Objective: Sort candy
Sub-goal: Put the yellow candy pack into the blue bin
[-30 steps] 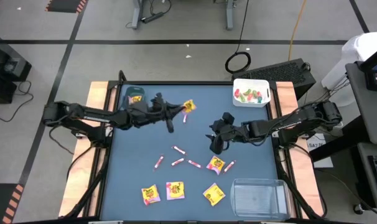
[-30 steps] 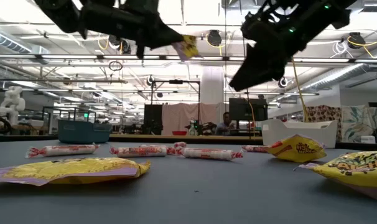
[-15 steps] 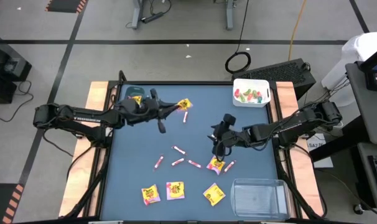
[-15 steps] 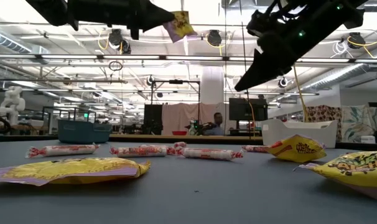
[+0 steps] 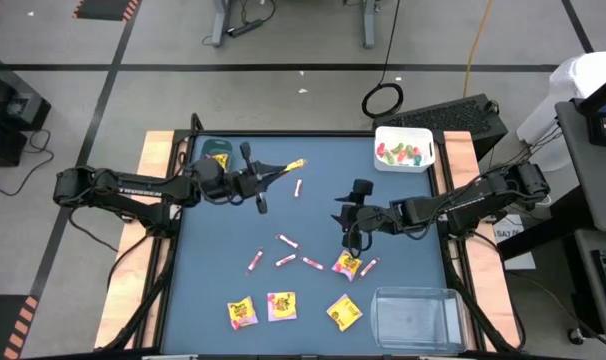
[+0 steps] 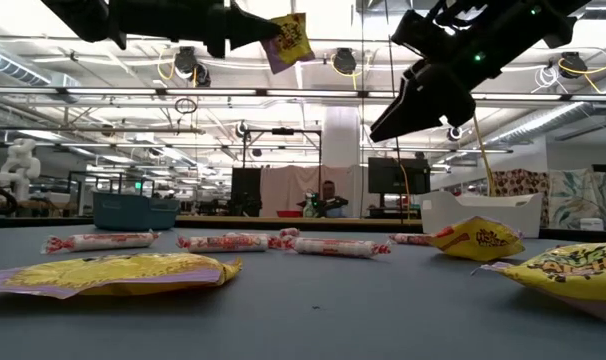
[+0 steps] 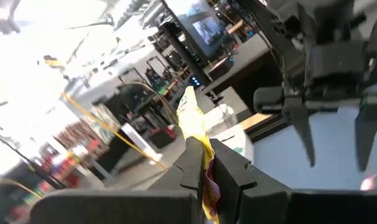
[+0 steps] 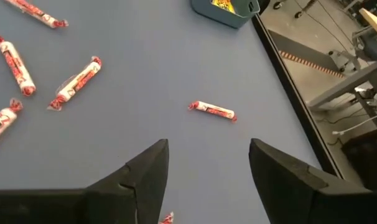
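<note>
Candy lies scattered across the blue table [image 5: 313, 215]. The left gripper [image 5: 283, 168], jaws clamped on a yellow packet [image 5: 295, 164], has lifted it slightly over the last second, probably to drop it in the teal bin. The right gripper [image 5: 349, 232], jaws wide and empty, has risen slightly, away from the bin, above a second packet [image 5: 347, 263] and sticks [image 5: 285, 260].

The left tool [image 5: 283, 168] has risen slightly, carrying its yellow packet [image 5: 295, 164].
</note>
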Robot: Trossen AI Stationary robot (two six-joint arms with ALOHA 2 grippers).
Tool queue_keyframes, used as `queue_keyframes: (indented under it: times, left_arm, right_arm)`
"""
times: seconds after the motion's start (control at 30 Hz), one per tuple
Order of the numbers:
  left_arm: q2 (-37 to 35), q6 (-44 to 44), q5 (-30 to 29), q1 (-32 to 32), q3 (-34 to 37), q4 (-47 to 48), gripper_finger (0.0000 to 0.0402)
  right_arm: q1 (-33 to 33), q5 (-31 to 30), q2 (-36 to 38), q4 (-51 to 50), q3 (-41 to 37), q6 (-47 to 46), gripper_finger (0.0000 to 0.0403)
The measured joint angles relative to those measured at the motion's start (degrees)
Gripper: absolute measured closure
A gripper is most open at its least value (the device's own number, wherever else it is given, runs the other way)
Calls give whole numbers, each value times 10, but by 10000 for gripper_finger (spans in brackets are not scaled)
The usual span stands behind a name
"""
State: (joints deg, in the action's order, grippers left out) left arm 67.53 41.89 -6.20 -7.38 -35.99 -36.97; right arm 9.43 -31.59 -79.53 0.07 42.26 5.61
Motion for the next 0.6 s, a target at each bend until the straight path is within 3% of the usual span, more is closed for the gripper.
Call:
queue_keyframes:
  times: [0.23, 0.5, 0.6]
  left_arm:
    - [0, 97, 0, 0, 0, 0, 379]
    - [0, 90, 0, 0, 0, 1, 379]
    - [0, 5, 0, 0, 0, 3, 379]
  right_arm:
    - [0, 0, 0, 0, 0, 20, 190]
    - [0, 1, 0, 2, 0, 28, 190]
    - [0, 1, 0, 7, 0, 28, 190]
